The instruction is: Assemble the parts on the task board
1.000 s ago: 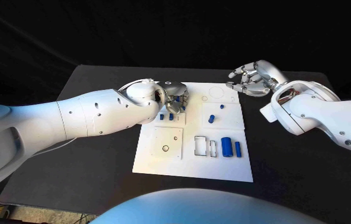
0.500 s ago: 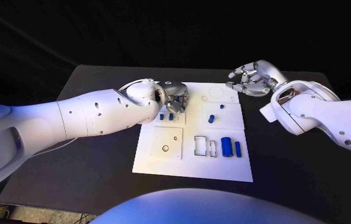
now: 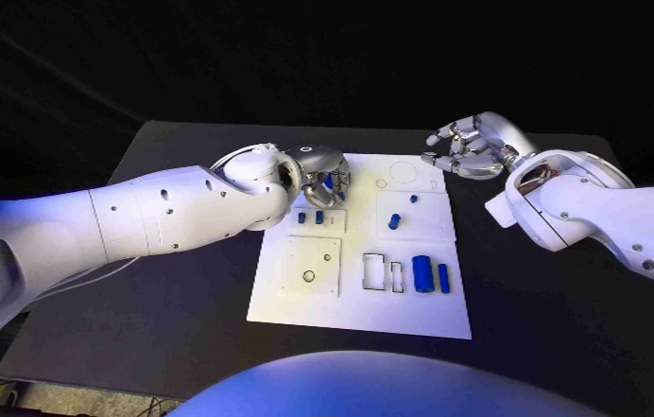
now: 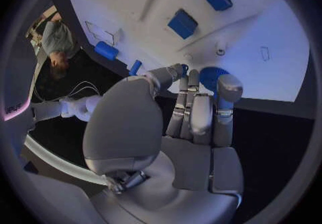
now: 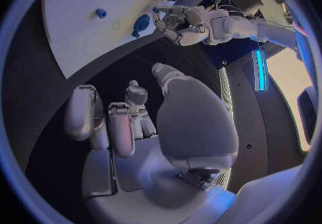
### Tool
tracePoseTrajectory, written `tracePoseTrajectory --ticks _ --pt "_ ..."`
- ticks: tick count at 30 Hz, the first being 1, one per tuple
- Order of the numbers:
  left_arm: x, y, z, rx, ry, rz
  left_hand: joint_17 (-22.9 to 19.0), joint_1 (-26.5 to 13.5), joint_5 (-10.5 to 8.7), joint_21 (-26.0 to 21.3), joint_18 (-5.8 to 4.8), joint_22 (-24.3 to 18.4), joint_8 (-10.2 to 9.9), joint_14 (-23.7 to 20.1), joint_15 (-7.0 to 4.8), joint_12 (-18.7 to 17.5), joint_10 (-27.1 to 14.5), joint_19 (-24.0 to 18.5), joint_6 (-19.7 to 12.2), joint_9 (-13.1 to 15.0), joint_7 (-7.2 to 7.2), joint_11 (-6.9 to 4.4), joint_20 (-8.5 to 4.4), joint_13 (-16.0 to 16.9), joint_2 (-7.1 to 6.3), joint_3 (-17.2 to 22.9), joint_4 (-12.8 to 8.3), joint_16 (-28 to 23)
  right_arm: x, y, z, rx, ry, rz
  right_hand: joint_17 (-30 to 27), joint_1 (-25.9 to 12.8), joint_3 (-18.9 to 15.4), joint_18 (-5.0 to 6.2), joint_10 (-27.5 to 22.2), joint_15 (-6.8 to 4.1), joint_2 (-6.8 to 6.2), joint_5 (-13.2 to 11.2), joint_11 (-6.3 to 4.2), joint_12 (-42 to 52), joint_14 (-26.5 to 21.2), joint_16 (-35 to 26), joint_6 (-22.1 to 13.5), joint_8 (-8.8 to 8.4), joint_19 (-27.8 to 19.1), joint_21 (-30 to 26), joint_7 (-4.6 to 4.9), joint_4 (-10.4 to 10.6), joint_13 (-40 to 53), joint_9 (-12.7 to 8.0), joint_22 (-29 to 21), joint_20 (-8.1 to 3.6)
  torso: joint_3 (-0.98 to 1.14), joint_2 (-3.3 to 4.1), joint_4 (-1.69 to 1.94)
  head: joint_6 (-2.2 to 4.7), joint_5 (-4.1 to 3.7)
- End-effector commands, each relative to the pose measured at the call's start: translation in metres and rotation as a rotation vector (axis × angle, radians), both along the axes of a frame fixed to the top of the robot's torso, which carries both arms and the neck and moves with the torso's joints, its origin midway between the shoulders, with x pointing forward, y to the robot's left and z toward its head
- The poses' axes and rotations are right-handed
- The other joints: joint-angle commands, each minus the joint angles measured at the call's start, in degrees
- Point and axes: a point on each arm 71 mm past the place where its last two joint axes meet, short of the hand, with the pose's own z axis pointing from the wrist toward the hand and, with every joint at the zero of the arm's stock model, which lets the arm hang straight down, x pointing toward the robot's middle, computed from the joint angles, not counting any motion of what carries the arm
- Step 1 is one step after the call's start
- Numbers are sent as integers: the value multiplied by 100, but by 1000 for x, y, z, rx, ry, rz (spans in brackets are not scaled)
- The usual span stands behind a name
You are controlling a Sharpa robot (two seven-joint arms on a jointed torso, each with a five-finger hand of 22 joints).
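The white task board (image 3: 409,308) lies in the middle of the black table. My left hand (image 3: 321,175) hovers over the board's far left corner and pinches a tiny blue piece (image 3: 329,182) in its fingertips. The left wrist view shows a blue disc (image 4: 211,77) behind the fingers (image 4: 227,91). Two small blue pieces (image 3: 309,217) stand in a plate just below the hand. More blue parts lie on the board: a short peg (image 3: 394,219), a tiny one (image 3: 412,196) and two cylinders (image 3: 431,274). My right hand (image 3: 468,148) hangs beyond the board's far right corner, fingers loosely bent, holding nothing.
A square plate with a hole (image 3: 312,266) and two rectangular slots (image 3: 380,272) sit on the near half of the board. Bare black table (image 3: 178,275) lies left and right of the board. The right wrist view shows the board (image 5: 80,9) and my left hand (image 5: 180,23) over it.
My left hand has lifted a little, and the blue part now shows in its fingertips. The right hand has not moved.
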Motion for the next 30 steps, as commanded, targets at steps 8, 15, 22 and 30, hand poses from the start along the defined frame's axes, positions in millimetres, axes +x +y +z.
tracePoseTrajectory --ticks 8,15,22,30 --pt "-4 16 10 -59 39 28 -27 -48 19 4 -41 631 -64 32 -17 -91 67 37 56 -11 0 2 -5 -28 5 -51 -19 25 0 0 -1 -6 -2 11 663 27 39 117 34 -16 -9 26 2 26 361 -25 -22 24 -39 -31 4 9 5 10 606 10 3 4 3 0 24" --pt "-3 33 7 -36 83 56 -60 -58 2 -29 -35 622 -85 18 -20 -132 77 14 54 -21 3 7 -7 -41 0 -58 -16 11 0 -1 -1 -7 -1 9 649 27 47 120 38 -19 -14 31 -1 17 358 -33 -20 29 -44 -47 2 5 -15 14 600 8 -2 10 -1 0 33" --pt "0 46 2 -24 110 84 -75 -58 -8 -45 -32 617 -95 10 -20 -152 89 1 57 -26 2 6 -7 -46 0 -59 -18 5 0 0 -2 -6 -1 10 649 27 47 120 38 -19 -14 31 -1 17 358 -33 -20 29 -44 -47 2 5 -15 14 600 8 0 9 -8 0 52" --pt "3 51 -1 -7 116 98 -80 -47 -12 -51 -31 616 -103 6 -20 -165 107 -6 62 -29 0 3 -8 -49 8 -56 -24 4 -1 0 -2 -6 0 10 649 27 47 120 38 -19 -14 31 -1 17 358 -33 -20 29 -44 -47 2 5 -15 14 600 8 5 15 -17 0 60"
